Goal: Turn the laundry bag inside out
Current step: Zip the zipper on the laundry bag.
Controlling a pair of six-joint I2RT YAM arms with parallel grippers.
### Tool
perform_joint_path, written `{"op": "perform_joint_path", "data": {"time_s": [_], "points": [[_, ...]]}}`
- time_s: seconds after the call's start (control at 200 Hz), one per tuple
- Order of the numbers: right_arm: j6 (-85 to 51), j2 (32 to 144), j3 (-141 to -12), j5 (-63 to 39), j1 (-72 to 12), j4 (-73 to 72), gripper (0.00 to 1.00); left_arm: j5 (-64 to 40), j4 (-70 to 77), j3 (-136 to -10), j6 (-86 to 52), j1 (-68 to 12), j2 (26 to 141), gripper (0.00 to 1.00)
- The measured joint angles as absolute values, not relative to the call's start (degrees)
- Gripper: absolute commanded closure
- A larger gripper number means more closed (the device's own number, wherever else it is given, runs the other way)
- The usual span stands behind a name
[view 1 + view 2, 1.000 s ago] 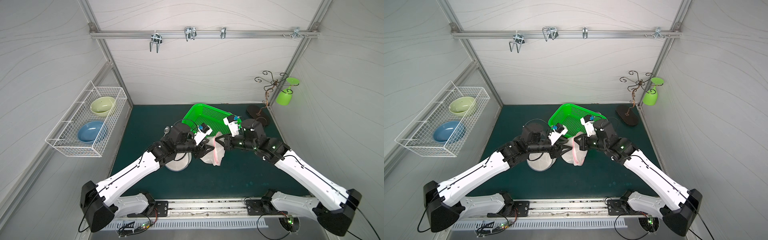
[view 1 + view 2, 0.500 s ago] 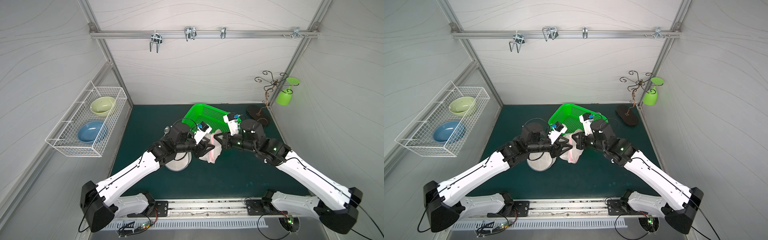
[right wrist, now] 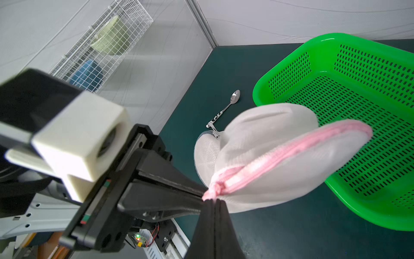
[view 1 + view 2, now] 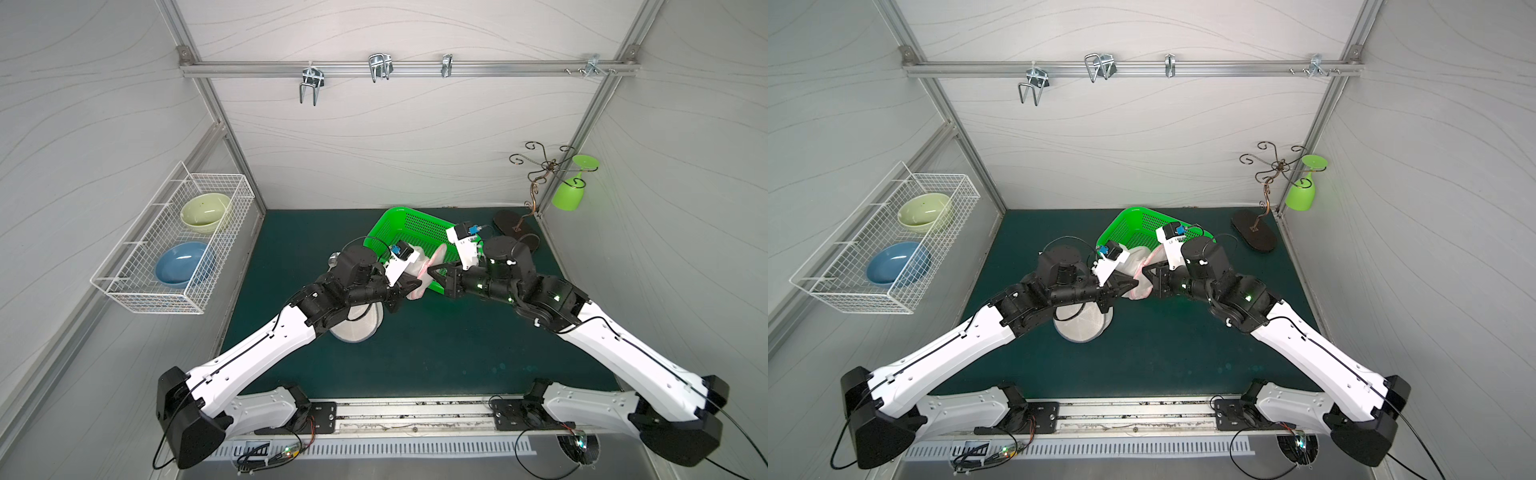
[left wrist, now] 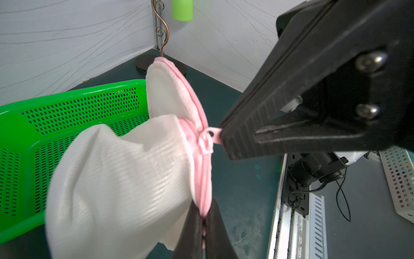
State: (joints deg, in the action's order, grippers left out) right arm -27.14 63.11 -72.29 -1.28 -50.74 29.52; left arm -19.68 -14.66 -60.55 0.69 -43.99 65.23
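the white mesh laundry bag (image 5: 116, 170) hangs in the air between both arms, just in front of the green perforated plastic basket (image 5: 67, 98) and above the dark green table (image 4: 415, 361). the left gripper (image 5: 202, 215) is clamped on the bag's pink zipper tape, and the right gripper (image 5: 224, 138) pinches the small pink zipper pull (image 5: 210, 134) just beside it. i judge the step is the unzipping: the right arm should draw the pull along the zipper while the left holds the tape firm, because soft mesh can slip

Top views high overhead, wrist views close, sharing laundry bag (image 5: 116, 179)
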Motion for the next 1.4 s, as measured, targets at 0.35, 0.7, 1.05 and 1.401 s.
{"op": "perform_joint_path", "data": {"time_s": [0.35,0.7,1.05,1.401], "points": [[-24.82,58.78,-72.12,-5.48,-38.44,34.74,1.0,-21.56,-14.63,-57.01,5.17,-43.99,58.43,1.0],[-21.1,57.43,-71.33,-12.88,-33.06,38.17,1.0,-22.87,-14.76,-55.68,7.22,-44.01,57.3,0.66],[-18.31,59.13,-72.07,-16.69,-37.21,38.52,1.0,-21.61,-16.14,-56.66,4.99,-44.31,63.07,0.44],[-16.86,61.41,-72.27,-15.05,-44.01,39.2,1.0,-23.33,-15.53,-60.34,3.68,-45.3,65.19,0.44]]}}
